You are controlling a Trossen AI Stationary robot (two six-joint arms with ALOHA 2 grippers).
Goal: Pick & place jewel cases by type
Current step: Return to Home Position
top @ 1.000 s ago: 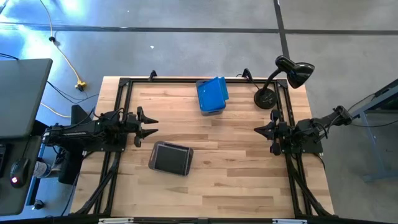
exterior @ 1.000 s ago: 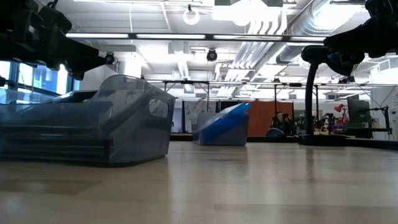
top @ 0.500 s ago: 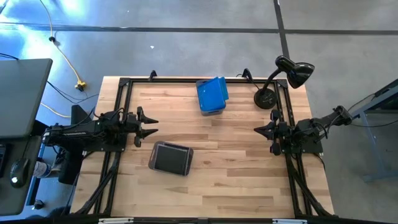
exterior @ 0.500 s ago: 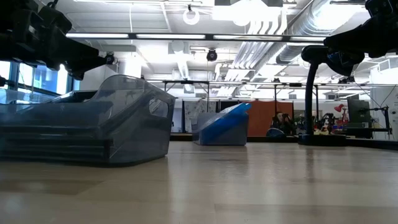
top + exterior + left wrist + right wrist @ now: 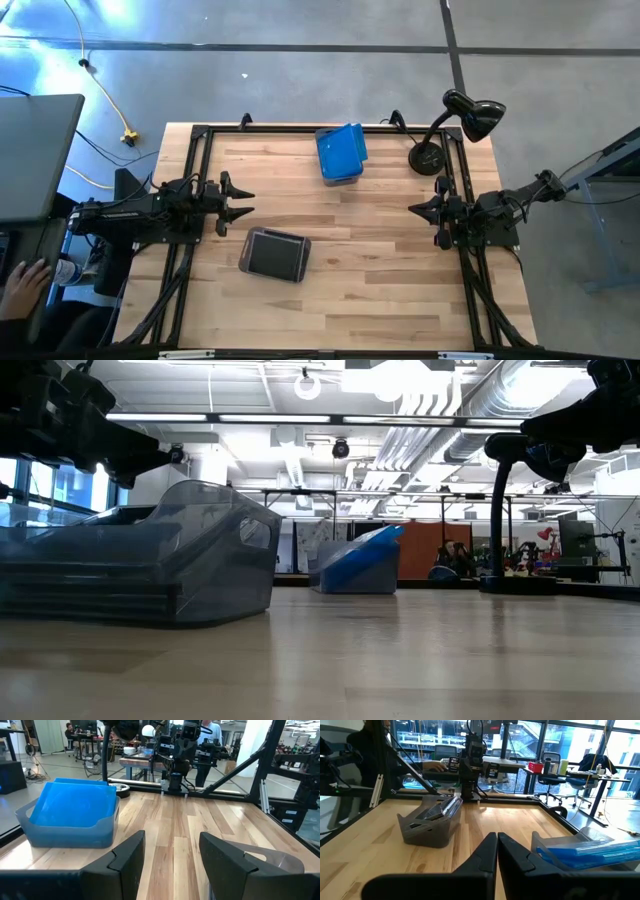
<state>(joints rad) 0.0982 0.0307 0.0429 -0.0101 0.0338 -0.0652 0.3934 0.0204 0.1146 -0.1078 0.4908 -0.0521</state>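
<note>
You're working in an open robotics lab: bare ducts (image 5: 440,400) are running above the wooden table (image 5: 380,300), concrete floor (image 5: 300,80) is spreading around it, and office chairs (image 5: 551,761) and desks (image 5: 600,778) are standing beyond it.

Wood, plastic and matt black metal

The table (image 5: 380,220) under me is pale planked wood, smooth with a soft sheen. My left fingers (image 5: 125,865) and right fingers (image 5: 485,857) are dark matt plastic. The blue jewel cases (image 5: 75,802) are glossy translucent plastic, the smoky-grey tub (image 5: 422,827) is a duller translucent plastic, and the table's frame (image 5: 300,129) is matt black metal.
</note>
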